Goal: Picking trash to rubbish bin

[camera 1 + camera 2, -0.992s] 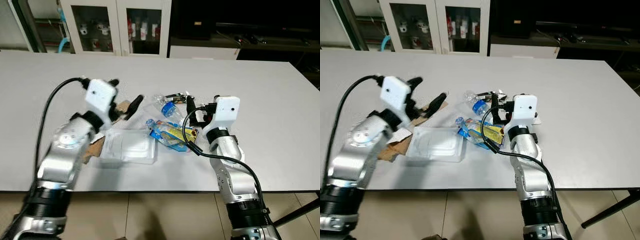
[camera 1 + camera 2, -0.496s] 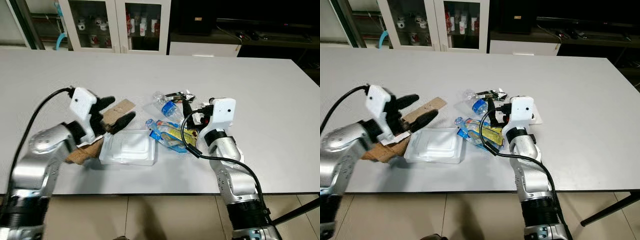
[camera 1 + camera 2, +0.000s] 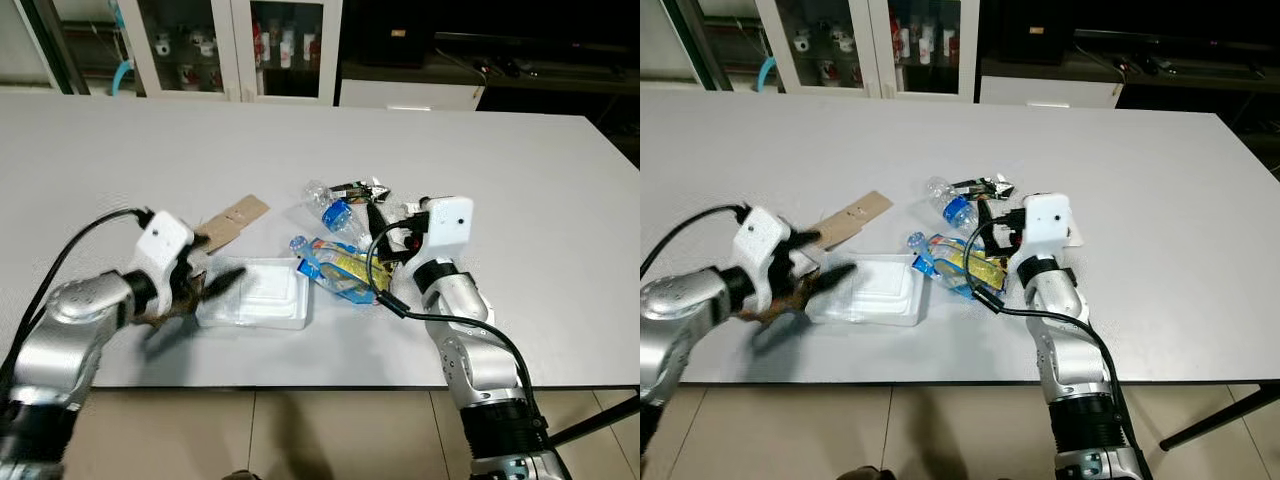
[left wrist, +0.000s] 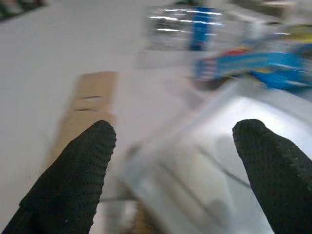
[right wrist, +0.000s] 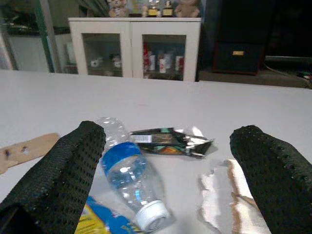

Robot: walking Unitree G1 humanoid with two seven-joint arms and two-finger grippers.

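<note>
Trash lies mid-table: a clear plastic container, a cardboard strip, a crushed bottle with a blue label, a blue and yellow snack wrapper, a dark foil wrapper and a torn tissue. My left gripper, blurred with motion, is low at the container's left end. Its fingers are open, and in the left wrist view the left gripper has the container's edge between them. My right gripper is open just right of the snack wrapper, pointing at the bottle, with nothing held.
The white table stretches far to the back and right. A crumpled brown cardboard piece lies under my left gripper near the table's front edge. White glass-door cabinets and a dark unit stand behind the table.
My left arm has swung down and back from above the cardboard to a lower spot above the table at the container's left end. The right arm has barely moved.
</note>
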